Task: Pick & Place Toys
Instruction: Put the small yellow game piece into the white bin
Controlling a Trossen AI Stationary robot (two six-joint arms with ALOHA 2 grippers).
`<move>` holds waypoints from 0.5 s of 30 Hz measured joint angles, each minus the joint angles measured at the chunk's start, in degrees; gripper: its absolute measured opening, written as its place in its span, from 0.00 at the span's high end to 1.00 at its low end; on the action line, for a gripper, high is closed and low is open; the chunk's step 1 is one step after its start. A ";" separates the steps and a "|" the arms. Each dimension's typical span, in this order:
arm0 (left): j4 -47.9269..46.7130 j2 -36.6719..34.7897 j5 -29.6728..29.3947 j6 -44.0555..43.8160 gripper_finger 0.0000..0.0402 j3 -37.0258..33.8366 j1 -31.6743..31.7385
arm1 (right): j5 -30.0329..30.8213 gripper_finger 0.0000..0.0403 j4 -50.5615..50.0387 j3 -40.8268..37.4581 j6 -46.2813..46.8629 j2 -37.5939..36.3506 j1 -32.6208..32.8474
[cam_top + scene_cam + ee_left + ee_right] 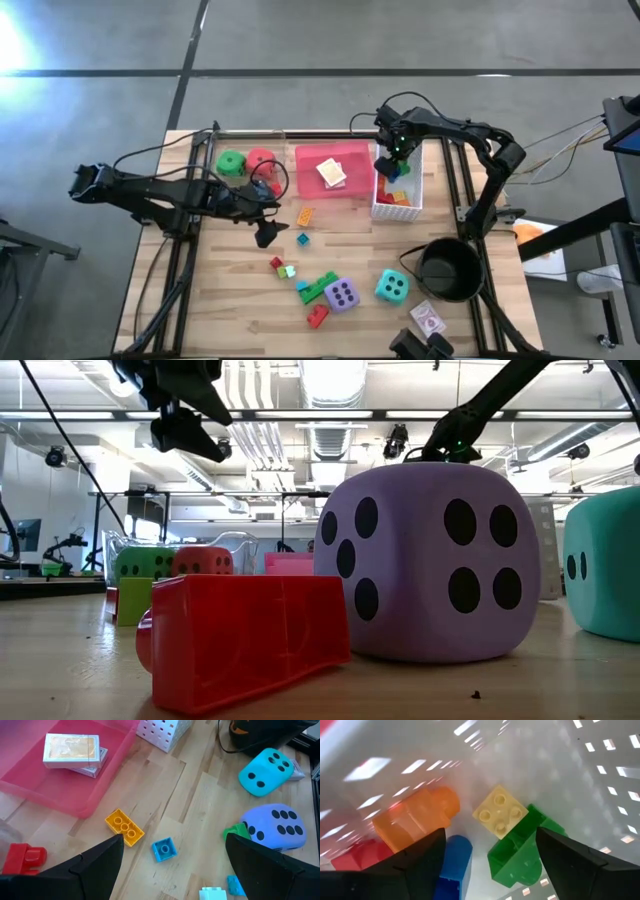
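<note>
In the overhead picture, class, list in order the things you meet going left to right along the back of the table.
Green die → red die → pink tray → white mesh basket.

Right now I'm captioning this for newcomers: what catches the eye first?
The purple soft die with black dots fills the low view, a red plastic brick lying beside it. From above, the right gripper hangs open over the white mesh basket, which holds coloured bricks.
</note>
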 joint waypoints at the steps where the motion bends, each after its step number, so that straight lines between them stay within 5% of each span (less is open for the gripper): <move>1: -0.20 0.00 0.00 0.00 0.12 0.00 0.00 | 0.00 0.24 -0.04 0.00 -0.02 -0.02 0.00; 15: 1.82 0.00 -1.60 6.89 0.12 -1.55 0.18 | 0.15 0.24 -4.01 0.07 1.73 -5.75 0.55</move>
